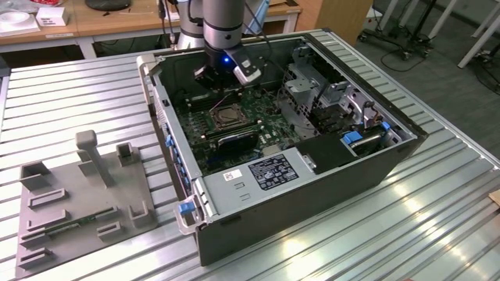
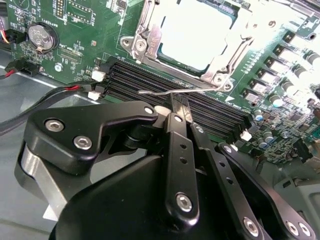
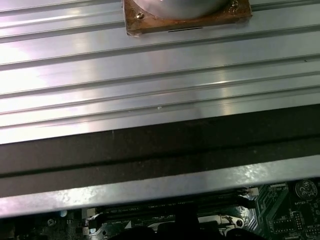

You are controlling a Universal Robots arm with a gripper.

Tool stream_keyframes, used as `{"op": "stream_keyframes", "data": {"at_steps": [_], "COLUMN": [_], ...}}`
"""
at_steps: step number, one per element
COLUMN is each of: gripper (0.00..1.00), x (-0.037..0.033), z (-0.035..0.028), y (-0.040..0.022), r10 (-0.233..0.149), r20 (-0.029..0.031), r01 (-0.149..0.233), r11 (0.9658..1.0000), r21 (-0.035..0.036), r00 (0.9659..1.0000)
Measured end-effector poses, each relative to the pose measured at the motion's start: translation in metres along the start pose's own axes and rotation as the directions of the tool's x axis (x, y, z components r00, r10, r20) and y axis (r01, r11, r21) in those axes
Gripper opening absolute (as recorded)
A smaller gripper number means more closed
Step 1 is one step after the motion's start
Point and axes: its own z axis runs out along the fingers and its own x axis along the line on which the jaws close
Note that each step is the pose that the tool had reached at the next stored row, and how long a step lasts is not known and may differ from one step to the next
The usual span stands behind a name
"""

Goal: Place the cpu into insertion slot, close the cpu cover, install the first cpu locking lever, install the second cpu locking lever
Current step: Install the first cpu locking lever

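Silvery cpu cover (image 2: 145, 35) lay over the cpu (image 2: 195, 30).
Clenched gripper (image 2: 180, 106) met the locking lever (image 2: 155, 92), perhaps pinching it, at twelve o'clock of the insertion slot (image 1: 225, 115), exterior view.

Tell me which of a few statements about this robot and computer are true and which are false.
1. The computer case lies open on a ribbed metal table. True.
2. The cpu lies on the table outside the case. False: it sits in the insertion slot, framed by the cpu cover.
3. The gripper is inside the case, close to a thin wire lever. True.
4. A grey tray lies at the exterior view's right of the case. False: it lies at the left.
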Motion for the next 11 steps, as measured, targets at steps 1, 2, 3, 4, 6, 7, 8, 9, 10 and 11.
{"op": "stream_keyframes", "data": {"at_steps": [1, 2, 3, 4, 6, 7, 8, 9, 10, 11], "gripper": [0.11, 0.11, 0.11, 0.11, 0.11, 0.11, 0.11, 0.11, 0.11, 0.11], "x": [-0.0004, -0.0007, -0.001, -0.0012, -0.0013, -0.0014, -0.0015, -0.0016, -0.0016, -0.0017], "z": [0.0003, 0.0005, 0.0008, 0.001, 0.0017, 0.0021, 0.0024, 0.0029, 0.0032, 0.0035], "y": [0.0, 0.0, -0.0001, -0.0001, -0.0004, -0.0005, -0.0007, -0.0009, -0.0011, -0.0012], "r10": [0.0, 0.0, 0.0, 0.0, 0.0, 0.0, 0.0, 0.0, 0.0, 0.0], "r20": [0.0, 0.0001, 0.0001, 0.0001, 0.0001, 0.0001, 0.0001, 0.0001, 0.0001, 0.0001], "r01": [0.0, 0.0, 0.0, 0.0, 0.0, 0.0, 0.0, 0.0, 0.0, 0.0], "r11": [1.0, 1.0, 1.0, 1.0, 1.0, 1.0, 1.0, 1.0, 1.0, 1.0], "r21": [-0.0001, -0.0001, -0.0001, -0.0002, -0.0001, -0.0001, -0.0001, -0.0002, -0.0001, -0.0001], "r00": [1.0, 1.0, 1.0, 1.0, 1.0, 1.0, 1.0, 1.0, 1.0, 1.0]}}
